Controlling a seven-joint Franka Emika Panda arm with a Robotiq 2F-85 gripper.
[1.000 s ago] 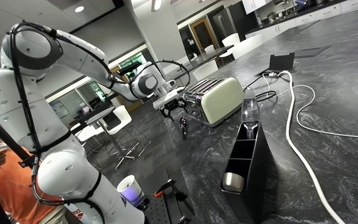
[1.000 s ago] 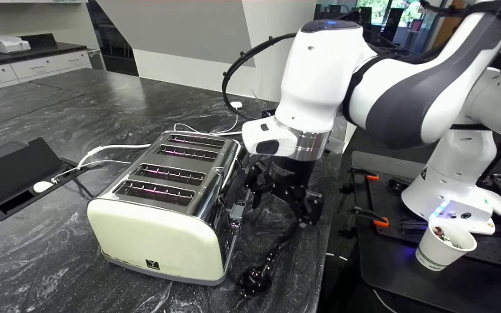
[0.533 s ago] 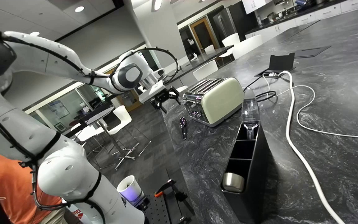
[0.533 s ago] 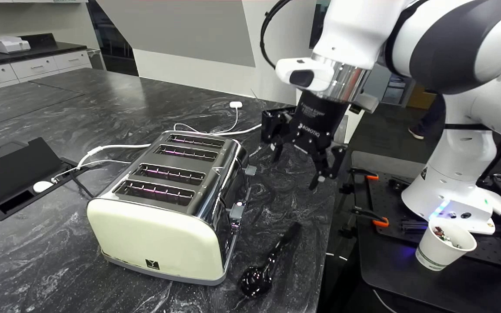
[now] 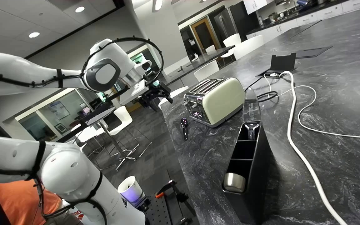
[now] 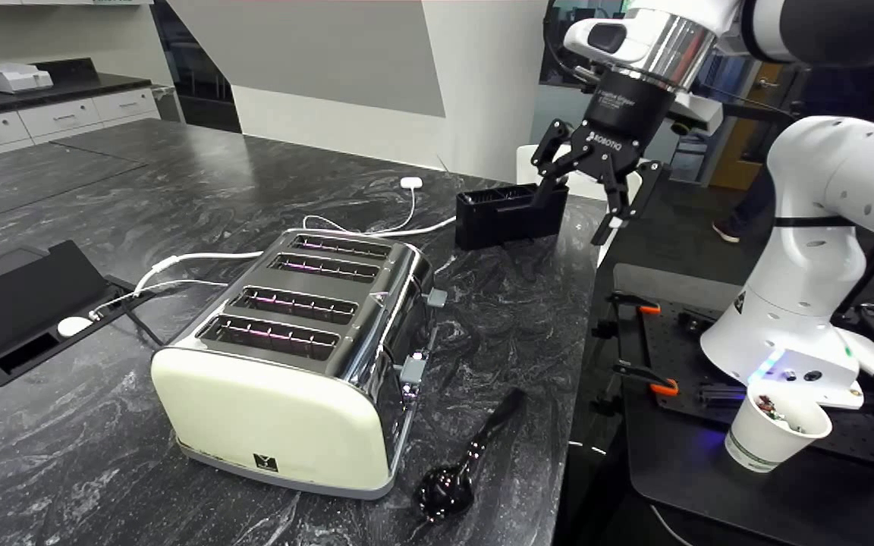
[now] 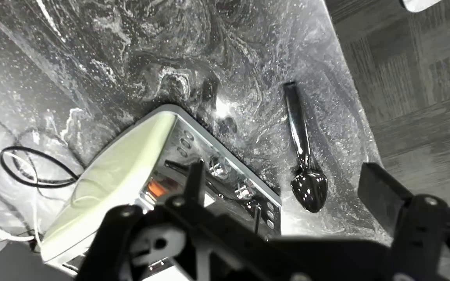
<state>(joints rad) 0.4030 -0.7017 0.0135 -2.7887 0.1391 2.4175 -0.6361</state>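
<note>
A: What's different from a second ago?

B: The gripper (image 6: pixel 568 218). It was low beside the toaster (image 6: pixel 278 409), near the black spoon (image 7: pixel 302 146); now it hangs higher, tilted, well apart from both of them.

A: Has it taken anything along?

B: No. Its fingers (image 7: pixel 383 193) are spread wide, with only air between them, and the spoon and toaster lie just where they were.

A: So where does that leave the work?

B: With nothing in hand. I'd judge that no handling is under way at this moment, since the gripper is clear of the spoon.

A: And where is the spoon, exactly?

B: On the dark, marbled countertop (image 6: pixel 513 303), just beside the toaster's chrome front but not touching it, between the toaster and the counter's edge (the wrist view looks down on it past the spread fingers, so its outline is plain there).

A: How does it look?

B: Glossy black from end to end: a long, narrow handle, a thin neck, then a rounded head that tapers to a blunt point. Small bright reflections dot the head. Whether the bowl faces up or down, I can't tell.
</note>
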